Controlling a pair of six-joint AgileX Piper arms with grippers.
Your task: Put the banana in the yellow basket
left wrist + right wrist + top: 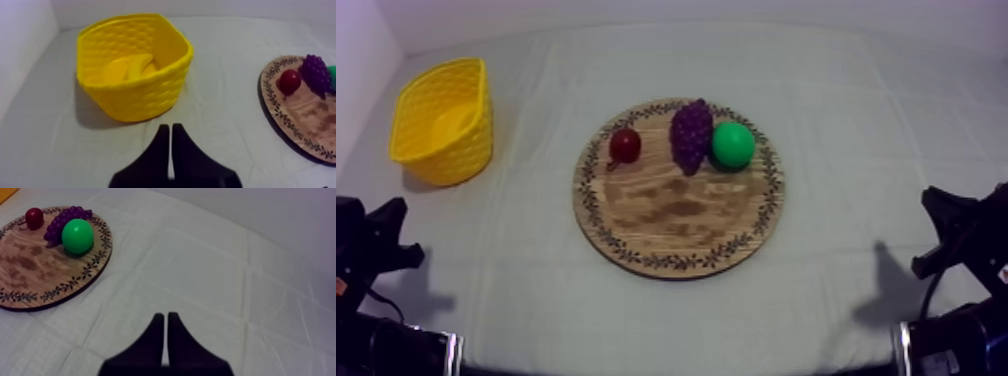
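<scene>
Top view first: the board (676, 215) has a small red fruit (625, 145), grapes (691, 133) and a green fruit (733, 145) in a row along its far side, and no banana. The basket (456, 150) sits far left, well apart from the board. Something pale lies inside it, but yellow on yellow we can't call it from here. The left arm (371, 250) and right arm (961, 235) both sit low at the edges.

Left wrist view: this one settles it. The banana (132, 67) is lying in the basket, leaning on the far wall. The left gripper (170, 129) has its fingers pressed together into a thin wedge with nothing in them, pointing at the cloth just in front of the basket.

Right wrist view: the right gripper (164, 317) is the same, fingers together and empty over bare cloth, with the board off to one side.

So the job looks done to us, and the risks are all about doing more. If either arm goes for another pick, there's no banana on the board and it would likely grab the wrong fruit. The basket looks light, and the left gripper is aimed right at it, so a forward swing could shove it or tip it and spill the banana back out.
</scene>
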